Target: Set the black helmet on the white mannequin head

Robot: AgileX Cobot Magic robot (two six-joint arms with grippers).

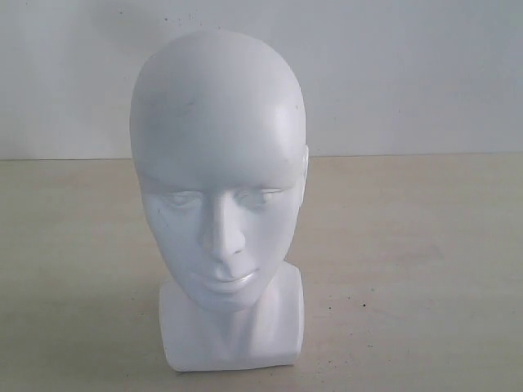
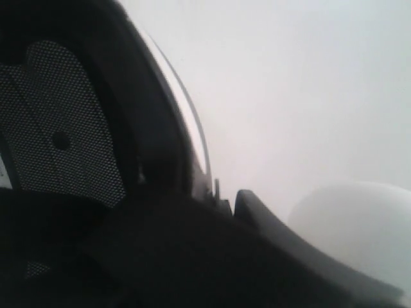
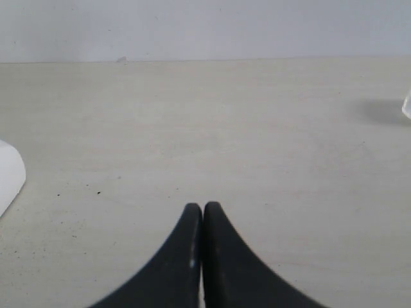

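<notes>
The desk (image 1: 425,261) runs bare and pale to a straight back edge against a white wall (image 1: 409,73), with open surface on both sides of the white mannequin head (image 1: 219,188). The head stands upright on its squarish base near the desk's front, face toward the exterior camera, crown uncovered and nothing above it in that view.

The black helmet (image 2: 148,128) fills the left wrist view, held up against the wall with its mesh lining (image 2: 58,128) showing. The head's crown (image 2: 359,218) lies beyond its rim, apart from it.

The left gripper (image 2: 221,202) clamps the helmet's lower rim, with one dark finger (image 2: 270,221) outside the shell (the other is lost in the dark).

The right gripper (image 3: 203,215) hangs over bare desk, its jaws pressed together and holding nothing.
</notes>
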